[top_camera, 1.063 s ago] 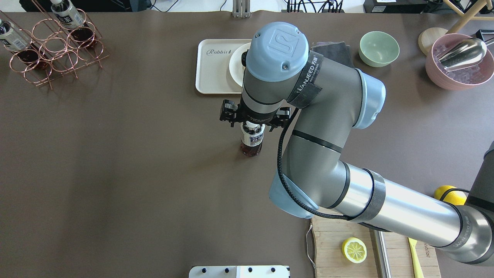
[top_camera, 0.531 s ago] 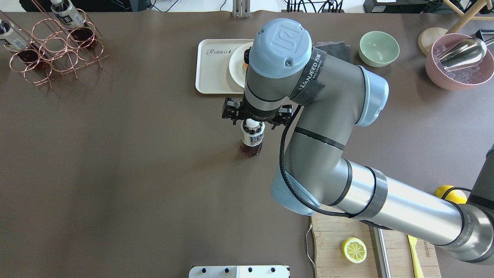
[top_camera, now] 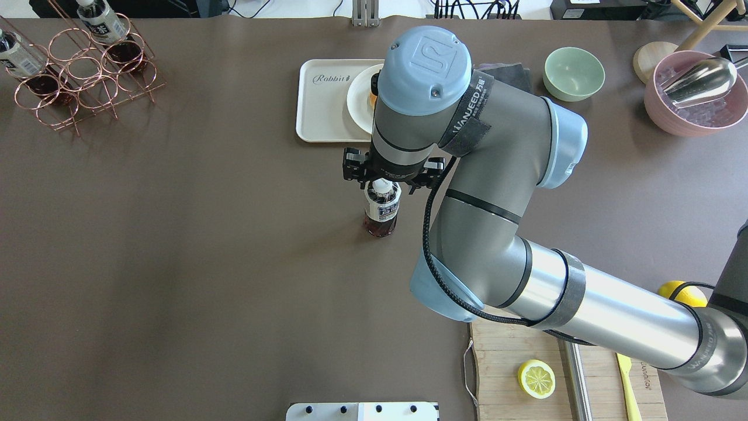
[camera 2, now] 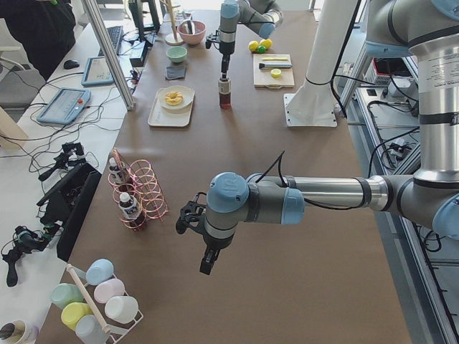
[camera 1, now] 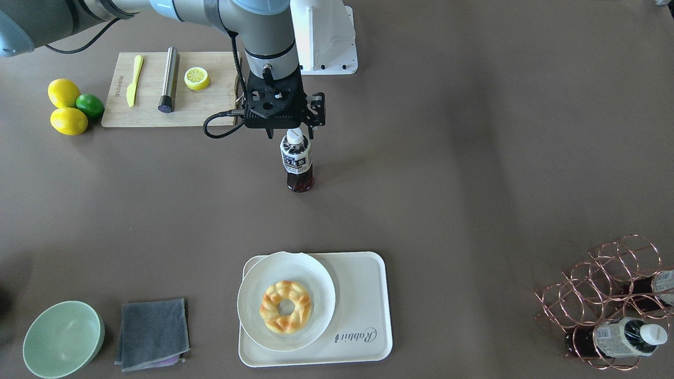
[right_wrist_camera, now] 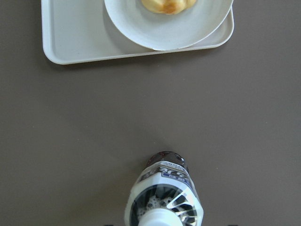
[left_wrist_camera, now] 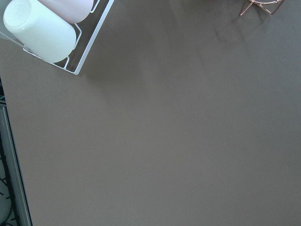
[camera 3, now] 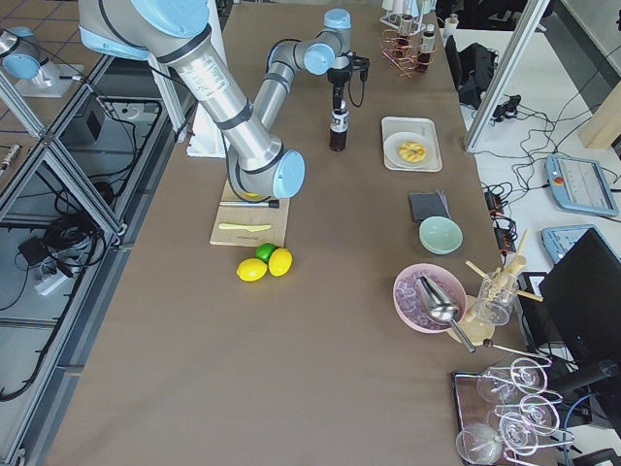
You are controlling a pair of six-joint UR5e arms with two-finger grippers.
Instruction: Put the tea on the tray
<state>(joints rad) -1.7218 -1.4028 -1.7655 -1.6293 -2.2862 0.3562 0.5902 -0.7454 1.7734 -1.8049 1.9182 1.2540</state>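
The tea [camera 1: 297, 160] is a small clear bottle of dark liquid with a white cap, standing upright on the brown table, apart from the tray. My right gripper [camera 1: 295, 134] hangs straight over its cap, open, with the jaws spread wider than the cap. The right wrist view looks down on the tea [right_wrist_camera: 164, 197], with the cream tray [right_wrist_camera: 80, 42] beyond it. The tray [camera 1: 363, 295] carries a white plate [camera 1: 247, 295] with a ring pastry. My left gripper [camera 2: 208, 264] shows only in the exterior left view, close up, and it is open.
A copper wire rack [camera 1: 605, 300] with more bottles stands partway along one table edge. A cutting board [camera 1: 210, 108] holds a lemon half, a knife and a steel rod. Lemons and a lime [camera 1: 68, 108], a green bowl [camera 1: 62, 339] and a grey cloth [camera 1: 152, 332] lie nearby.
My right wrist has shifted slightly to the right and toward the tray above the bottle. The tea has stayed where it stood.
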